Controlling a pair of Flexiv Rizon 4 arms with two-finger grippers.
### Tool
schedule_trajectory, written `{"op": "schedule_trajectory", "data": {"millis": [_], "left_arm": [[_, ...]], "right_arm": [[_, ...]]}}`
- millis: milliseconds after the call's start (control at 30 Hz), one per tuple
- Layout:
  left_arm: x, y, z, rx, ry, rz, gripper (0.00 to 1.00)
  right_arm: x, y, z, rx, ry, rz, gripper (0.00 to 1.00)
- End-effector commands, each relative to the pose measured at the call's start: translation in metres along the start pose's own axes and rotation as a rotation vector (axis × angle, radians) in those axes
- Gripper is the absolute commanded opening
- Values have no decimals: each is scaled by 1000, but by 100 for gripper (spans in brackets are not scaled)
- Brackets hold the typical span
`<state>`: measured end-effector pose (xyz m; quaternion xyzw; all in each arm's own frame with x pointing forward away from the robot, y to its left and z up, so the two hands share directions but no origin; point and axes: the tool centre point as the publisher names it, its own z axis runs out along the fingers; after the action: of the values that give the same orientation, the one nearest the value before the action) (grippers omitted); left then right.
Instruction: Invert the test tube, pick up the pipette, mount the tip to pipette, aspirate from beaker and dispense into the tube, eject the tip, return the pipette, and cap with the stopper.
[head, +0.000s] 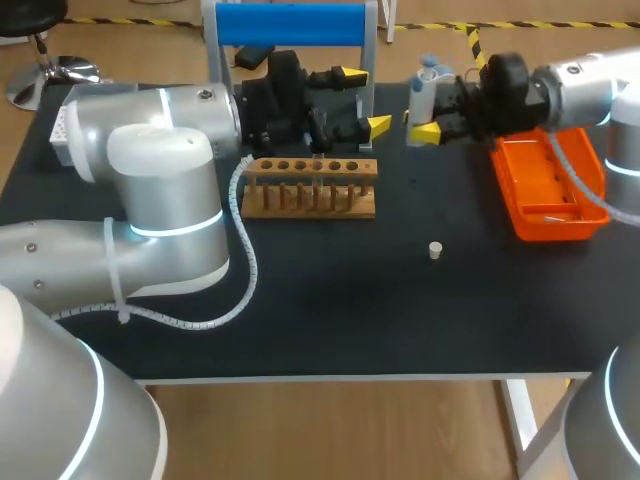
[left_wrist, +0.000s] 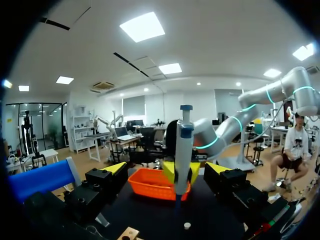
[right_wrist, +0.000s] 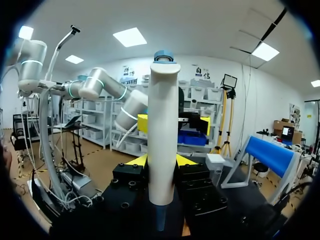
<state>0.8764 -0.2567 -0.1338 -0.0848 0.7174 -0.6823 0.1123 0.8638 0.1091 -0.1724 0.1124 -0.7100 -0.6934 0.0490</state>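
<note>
The left arm (head: 165, 190), filling the frame's left, is silver-grey, its rounded joints ringed in glowing cyan. A white spiral-wrapped cable (head: 247, 262) runs along it, seemingly zip-tied. The right arm (head: 580, 90), upper right, matches. The left gripper (left_wrist: 166, 167) and right gripper (right_wrist: 161, 160) are black, screw-studded blocks with yellow tips.

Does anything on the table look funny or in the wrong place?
Just the little white stopper: it sits alone on the black table, apart from the wooden rack and the orange tray. The pipette is held snug in the right gripper's jaws. Nothing looks spilled or broken.
</note>
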Motion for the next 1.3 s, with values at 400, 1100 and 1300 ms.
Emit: {"op": "schedule_trajectory", "data": {"millis": [400, 1100, 1300], "left_arm": [[1, 1, 2, 2, -7, 0, 100], [1, 1, 2, 2, -7, 0, 100], [1, 1, 2, 2, -7, 0, 100]], "right_arm": [[-15, -2, 39, -5, 60, -1, 0], [-22, -2, 56, -17, 22, -8, 0], [-24, 0, 60, -19, 15, -14, 0]]}}
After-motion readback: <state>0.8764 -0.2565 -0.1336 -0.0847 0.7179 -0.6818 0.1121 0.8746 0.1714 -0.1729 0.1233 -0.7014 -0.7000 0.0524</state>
